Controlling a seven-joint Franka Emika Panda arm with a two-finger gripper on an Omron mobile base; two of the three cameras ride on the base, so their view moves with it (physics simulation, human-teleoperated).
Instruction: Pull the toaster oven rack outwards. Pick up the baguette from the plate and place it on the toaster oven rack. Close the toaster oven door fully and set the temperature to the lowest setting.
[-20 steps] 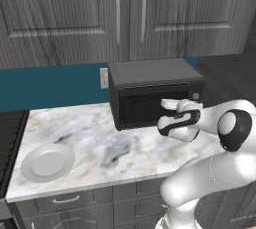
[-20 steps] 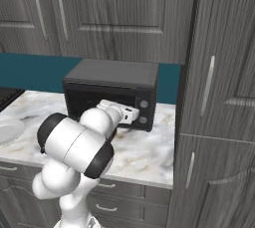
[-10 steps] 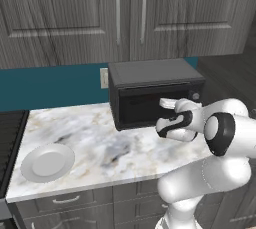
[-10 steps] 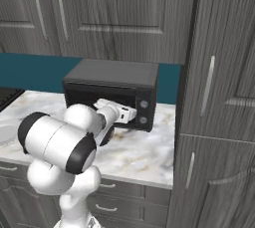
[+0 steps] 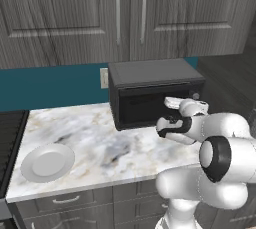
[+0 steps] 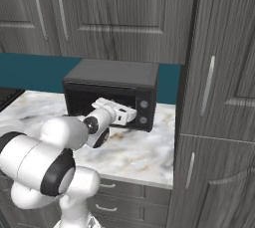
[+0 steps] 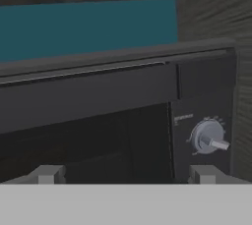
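1. With the toaster oven door (image 5: 150, 104) apparently shut and the plate (image 5: 48, 162) bare, the knob step looks current; the baguette is presumably inside the oven, unseen.
2. The gripper (image 7: 125, 175), jaws parted and empty, should centre on the knob (image 7: 208, 138) before pinching and turning.
3. The toaster oven (image 6: 112, 92) stands on the counter (image 5: 100, 140); a tall cabinet (image 6: 219, 97) crowds its right side.

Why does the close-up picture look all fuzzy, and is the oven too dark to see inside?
Hand view: soft and blurry, the toaster oven front dim; only the knob catches light. Left base view: sharper, evenly lit, the plate bright white, the oven window nearly black. Right base view: also sharp, but the window stays too dark to see inside; the gripper is by the knobs.
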